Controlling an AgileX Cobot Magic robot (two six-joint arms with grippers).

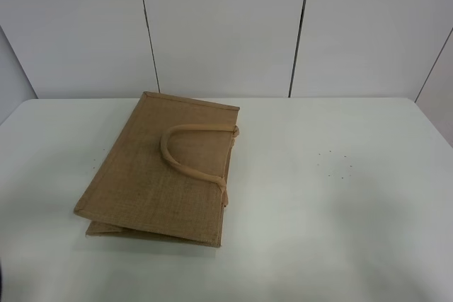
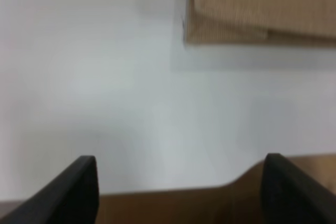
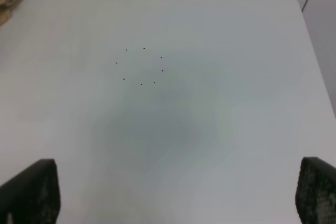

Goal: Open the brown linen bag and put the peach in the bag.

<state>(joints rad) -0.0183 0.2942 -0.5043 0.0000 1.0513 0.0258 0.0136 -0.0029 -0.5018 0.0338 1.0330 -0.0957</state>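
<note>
White table (image 1: 354, 210), one brown linen bag (image 1: 166, 167) lying flat; left gripper (image 2: 178, 192) and right gripper (image 3: 178, 203) spread wide, apparently empty.

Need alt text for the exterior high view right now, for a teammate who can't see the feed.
A brown linen bag lies flat and closed on the left half of a white table, its beige handle resting on top. A ring of small dark dots marks the table's right side; no peach or arms appear.
</note>
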